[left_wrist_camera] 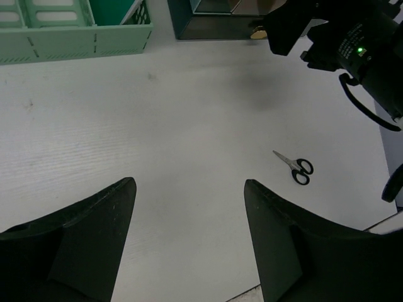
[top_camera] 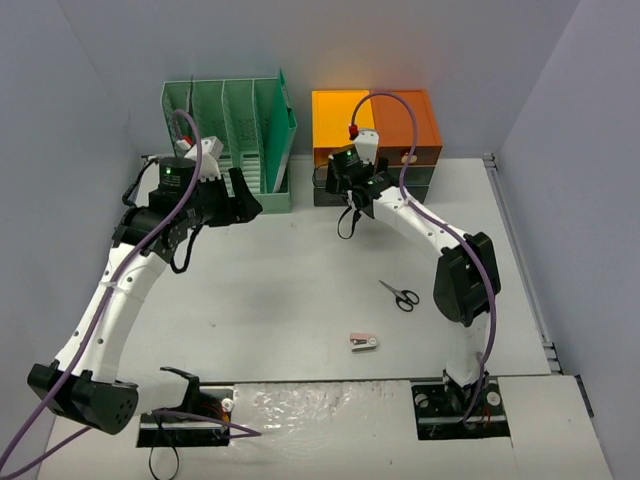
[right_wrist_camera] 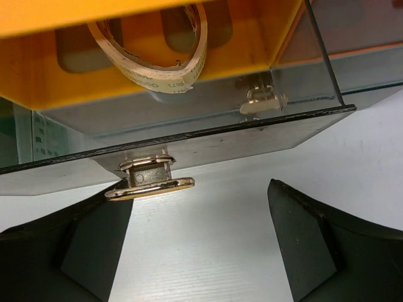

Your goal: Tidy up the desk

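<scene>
Bench (top_camera: 300,290), off-white, lies below both tools, which hang over its far side. Left tool (left_wrist_camera: 189,182), fingers apart and gripping nothing, hovers near a mint-green file rack (top_camera: 235,140). Right tool (right_wrist_camera: 200,192), fingers wide and empty, faces the orange-and-grey drawer unit (top_camera: 375,140), one finger just beside a dark drawer's metal pull (right_wrist_camera: 151,184). A tape roll (right_wrist_camera: 157,53) sits in the orange drawer above. Black scissors (top_camera: 400,296) and a small white-and-pink item (top_camera: 364,343) lie on the bench.
</scene>
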